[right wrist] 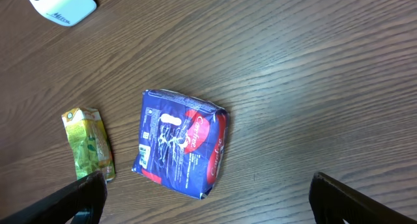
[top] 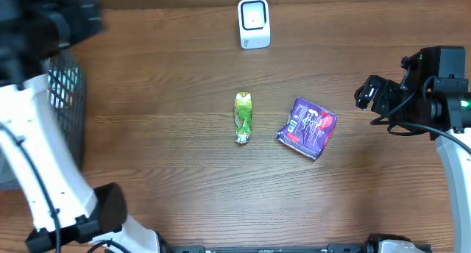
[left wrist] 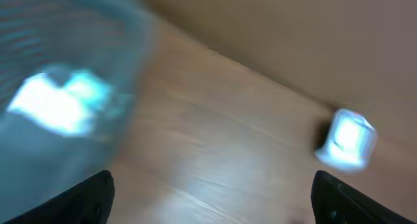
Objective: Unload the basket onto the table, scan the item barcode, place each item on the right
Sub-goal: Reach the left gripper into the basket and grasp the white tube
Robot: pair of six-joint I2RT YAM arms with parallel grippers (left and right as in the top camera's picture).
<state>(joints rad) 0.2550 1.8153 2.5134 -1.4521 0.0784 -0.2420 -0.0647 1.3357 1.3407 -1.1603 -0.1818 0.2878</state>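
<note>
- Right of the table's middle lies the purple snack packet (top: 307,127), flat, nearly square and skewed to the table edges. The white barcode scanner (top: 254,23) stands well apart at the far edge.
- The right gripper (top: 366,93) hovers to the packet's right, jaws wide and empty; this is the nearer arm.
- The left gripper (left wrist: 212,201) is far left by the mesh basket (top: 70,98). It is blurred, its fingers spread with nothing between them.
- A green sachet (top: 243,118) lies just left of the packet, its long axis near to far. A barcode is visible on the purple packet, at its left edge.

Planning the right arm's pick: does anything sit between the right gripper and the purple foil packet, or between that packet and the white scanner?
Nothing visible does. Bare wooden table lies between the right gripper and the purple foil packet; the green pouch lies left of its line to the white scanner.
</note>
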